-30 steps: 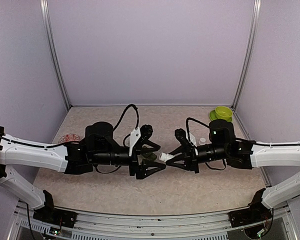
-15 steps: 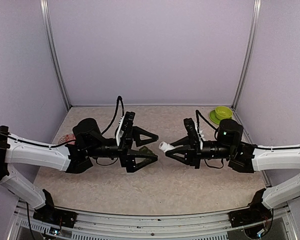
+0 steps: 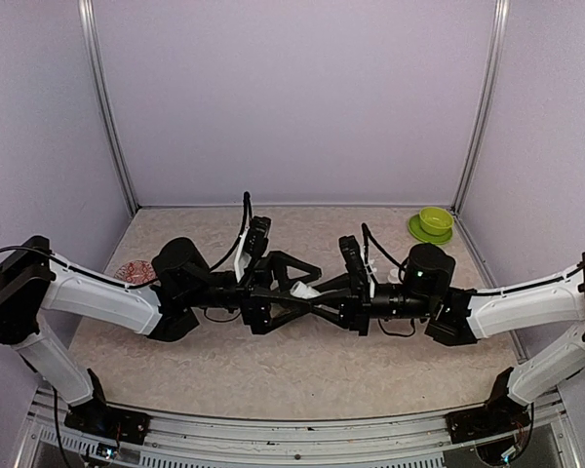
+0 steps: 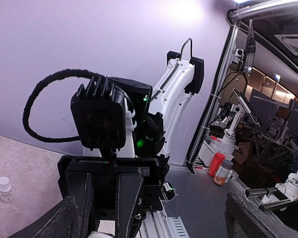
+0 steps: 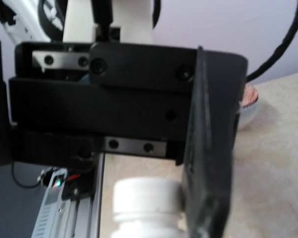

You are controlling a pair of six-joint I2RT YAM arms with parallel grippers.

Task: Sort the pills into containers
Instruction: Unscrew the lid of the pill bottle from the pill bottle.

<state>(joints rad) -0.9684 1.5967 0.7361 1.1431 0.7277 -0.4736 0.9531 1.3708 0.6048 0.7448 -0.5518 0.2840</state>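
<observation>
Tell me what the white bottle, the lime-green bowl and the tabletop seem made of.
The white bottle: probably plastic, matte opaque white, smooth moulded cap. The lime-green bowl: likely plastic, even bright colour, slight sheen; too small to be sure. The tabletop: beige, speckled, matte, stone-look; laminate or mat, cannot tell.

Soft even light; left-wrist glare up top; right-wrist blur.
</observation>
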